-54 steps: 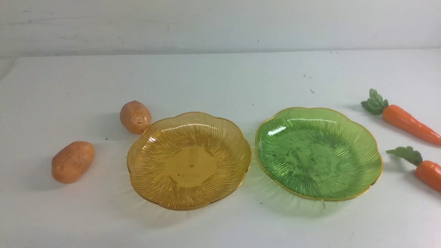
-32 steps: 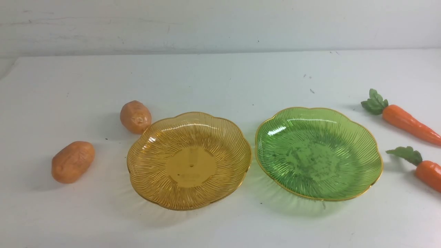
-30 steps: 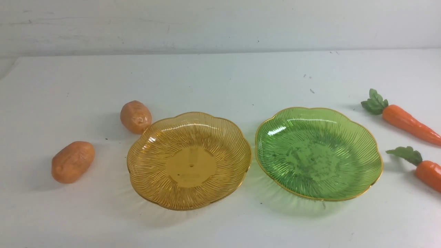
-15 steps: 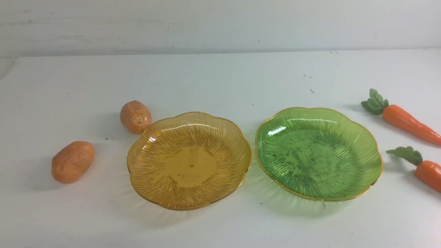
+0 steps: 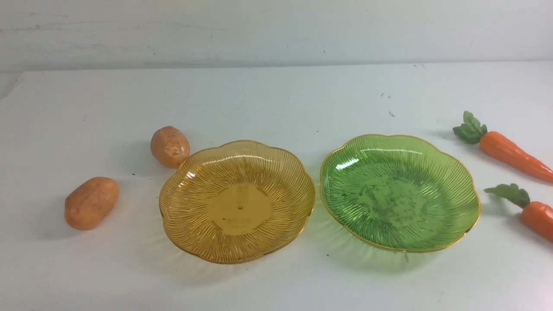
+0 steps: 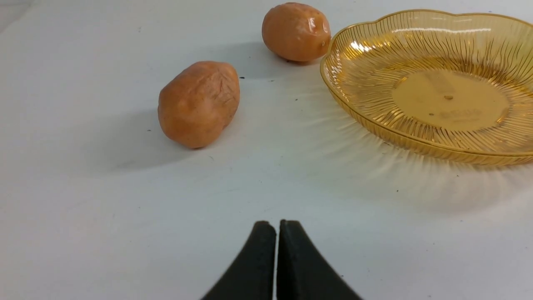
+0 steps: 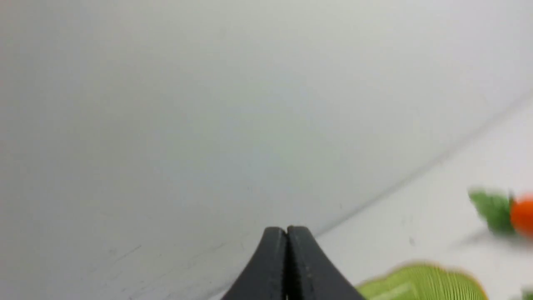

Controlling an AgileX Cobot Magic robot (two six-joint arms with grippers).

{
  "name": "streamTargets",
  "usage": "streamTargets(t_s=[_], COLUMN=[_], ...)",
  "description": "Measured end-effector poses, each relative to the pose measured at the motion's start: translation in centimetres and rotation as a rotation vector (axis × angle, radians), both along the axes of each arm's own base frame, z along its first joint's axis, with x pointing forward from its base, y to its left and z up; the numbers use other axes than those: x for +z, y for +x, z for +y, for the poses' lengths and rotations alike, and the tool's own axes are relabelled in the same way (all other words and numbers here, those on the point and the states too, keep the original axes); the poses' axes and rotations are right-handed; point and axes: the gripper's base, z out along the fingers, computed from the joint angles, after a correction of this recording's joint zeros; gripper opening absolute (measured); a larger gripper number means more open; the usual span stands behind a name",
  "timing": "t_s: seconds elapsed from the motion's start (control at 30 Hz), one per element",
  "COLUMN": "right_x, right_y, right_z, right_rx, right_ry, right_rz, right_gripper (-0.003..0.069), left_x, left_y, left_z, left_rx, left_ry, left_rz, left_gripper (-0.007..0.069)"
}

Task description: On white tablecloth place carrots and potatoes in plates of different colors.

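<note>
On the white tablecloth (image 5: 276,99) an amber-yellow plate (image 5: 190,224) and a green plate (image 5: 449,216) stand side by side, both empty. Two potatoes lie left of the amber plate, one (image 5: 91,202) nearer me and one (image 5: 170,146) touching its rim. Two carrots lie at the right edge, a far one (image 5: 510,152) and a near one (image 5: 533,214). Neither arm appears in the front view. My left gripper (image 6: 277,223) is shut and empty, short of the near potato (image 6: 199,103) and the amber plate (image 6: 416,141). My right gripper (image 7: 286,229) is shut and empty, with the green plate (image 7: 420,283) and a carrot (image 7: 520,213) blurred beyond it.
A pale wall (image 5: 276,30) rises behind the table's far edge. The cloth carries a few dark specks (image 5: 390,114). The carrots run off the right edge of the front view.
</note>
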Motion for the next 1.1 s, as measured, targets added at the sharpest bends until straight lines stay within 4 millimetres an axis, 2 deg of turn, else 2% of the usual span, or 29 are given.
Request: streamTargets(t_s=[0.13, 0.2, 0.33, 0.4, 0.43, 0.47, 0.5, 0.57, 0.6, 0.63, 0.7, 0.73, 0.8, 0.93, 1.1], right_x=[3.5, 3.7, 2.5, 1.2, 0.1, 0.0, -1.0, -1.9, -3.0, -3.7, -5.0, -5.0, -6.1, -6.2, -6.8], right_y=[0.8, 1.7, 4.5, 6.6, 8.5, 8.7, 10.4, 12.0, 14.1, 15.4, 17.9, 17.9, 21.2, 23.9, 25.4], right_z=[0.5, 0.6, 0.3, 0.0, -0.1, -0.1, 0.0, 0.2, 0.3, 0.3, -0.2, -0.2, -1.8, -4.0, -4.9], right_rx=[0.038, 0.064, 0.076, 0.051, 0.045, 0.046, 0.064, 0.081, 0.093, 0.095, 0.090, 0.090, 0.065, 0.006, -0.009], right_ry=[-0.183, -0.269, -0.382, -0.428, -0.469, -0.474, -0.501, -0.516, -0.520, -0.515, -0.506, -0.506, -0.498, -0.497, -0.567], right_rz=[0.203, 0.408, 0.847, 1.031, 1.140, 1.150, 1.221, 1.268, 1.309, 1.344, 1.412, 1.412, 1.512, 1.539, 1.554], right_gripper=[-0.0015, -0.0015, -0.0014, -0.0014, -0.0014, -0.0015, -0.0015, -0.0016, -0.0016, -0.0016, -0.0016, -0.0016, -0.0016, -0.0016, -0.0002], left_x=[0.0, 0.0, 0.0, 0.0, 0.0, 0.0, 0.0, 0.0, 0.0, 0.0, 0.0, 0.0, 0.0, 0.0, 0.0], left_y=[0.0, 0.0, 0.0, 0.0, 0.0, 0.0, 0.0, 0.0, 0.0, 0.0, 0.0, 0.0, 0.0, 0.0, 0.0], left_z=[0.0, 0.0, 0.0, 0.0, 0.0, 0.0, 0.0, 0.0, 0.0, 0.0, 0.0, 0.0, 0.0, 0.0, 0.0], left_rx=[0.000, 0.000, 0.000, 0.000, 0.000, 0.000, 0.000, 0.000, 0.000, 0.000, 0.000, 0.000, 0.000, 0.000, 0.000], left_ry=[0.000, 0.000, 0.000, 0.000, 0.000, 0.000, 0.000, 0.000, 0.000, 0.000, 0.000, 0.000, 0.000, 0.000, 0.000], left_rz=[0.000, 0.000, 0.000, 0.000, 0.000, 0.000, 0.000, 0.000, 0.000, 0.000, 0.000, 0.000, 0.000, 0.000, 0.000], left_gripper=[-0.0003, -0.0003, -0.0003, -0.0003, -0.0003, -0.0003, -0.0003, -0.0003, -0.0003, -0.0003, -0.0003, -0.0003, -0.0003, -0.0003, -0.0003])
